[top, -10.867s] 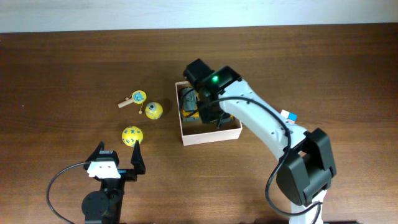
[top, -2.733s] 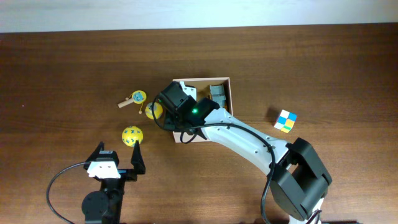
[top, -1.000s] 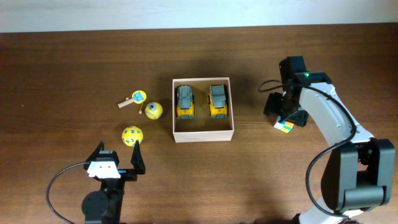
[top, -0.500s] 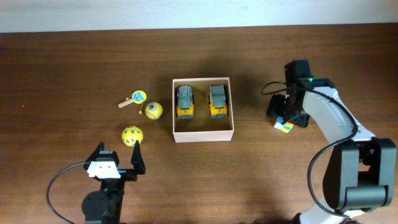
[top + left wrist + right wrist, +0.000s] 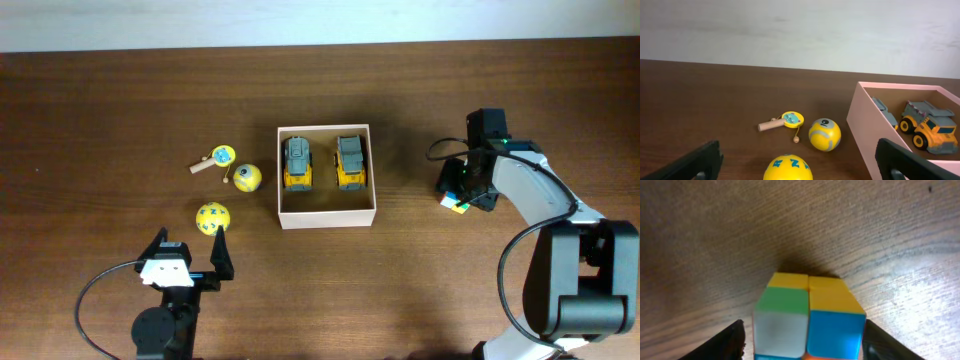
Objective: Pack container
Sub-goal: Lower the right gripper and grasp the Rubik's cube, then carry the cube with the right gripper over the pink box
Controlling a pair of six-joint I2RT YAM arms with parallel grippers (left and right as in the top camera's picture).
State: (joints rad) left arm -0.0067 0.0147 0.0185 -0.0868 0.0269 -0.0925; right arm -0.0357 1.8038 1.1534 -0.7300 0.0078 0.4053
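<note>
Overhead, the leftmost thing is a small wooden paddle toy (image 5: pixel 214 159) with a round blue-and-yellow face and a plain stick handle. Just right of it lies a smooth yellow ball (image 5: pixel 246 178) with a grey eye-like spot. Nearer the robot is a lettered yellow ball (image 5: pixel 211 217). Below them the left gripper (image 5: pixel 189 248) rests with its black fingers spread wide and nothing between them.

At mid-table sits the container (image 5: pixel 327 218), a shallow square cardboard box, white outside and tan inside. In its far half the left truck (image 5: pixel 298 163) and the right truck (image 5: pixel 350 162) stand side by side, both of yellow and grey plastic.

Far right, the right gripper (image 5: pixel 460 192) is down over a puzzle cube (image 5: pixel 807 315) with glossy green, white, yellow and blue tiles. Its jaws stand parted on either side of the cube, with a sliver of table showing beside the left finger, so it is not clamped.

In all there are one paddle, two balls, two trucks, one cube and one box. The table (image 5: pixel 120 90) is dark brown with visible wood grain, and a plain pale wall (image 5: pixel 800 30) stands behind it.
</note>
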